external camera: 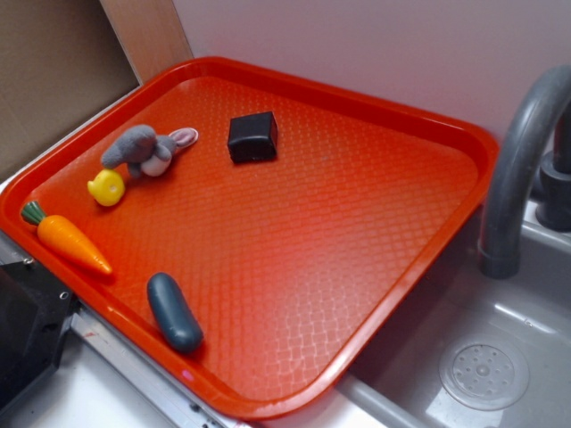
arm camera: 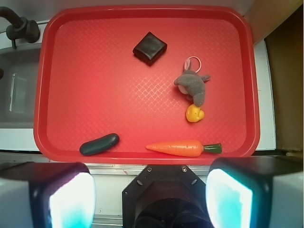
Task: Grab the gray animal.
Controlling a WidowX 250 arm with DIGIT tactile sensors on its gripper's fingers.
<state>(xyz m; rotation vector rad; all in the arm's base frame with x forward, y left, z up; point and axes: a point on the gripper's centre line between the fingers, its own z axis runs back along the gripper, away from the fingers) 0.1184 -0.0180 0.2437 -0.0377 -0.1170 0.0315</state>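
The gray animal [external camera: 144, 151] is a small plush rabbit with pink-lined ears, lying on the red tray [external camera: 312, 250] near its far left corner. In the wrist view the gray animal [arm camera: 194, 85] lies right of centre, just above the yellow duck [arm camera: 194, 114]. My gripper [arm camera: 151, 199] is open and empty. Its two fingers [arm camera: 71, 202] stand wide apart at the bottom of the wrist view, high above the tray's near edge and well away from the rabbit. The gripper does not show in the exterior view.
On the tray are a yellow duck [external camera: 107, 187] touching the rabbit, a carrot [external camera: 70, 241], a dark blue-gray capsule [external camera: 174, 312] and a black block [external camera: 252, 137]. A gray faucet [external camera: 522, 152] and sink [external camera: 482, 374] lie to the right.
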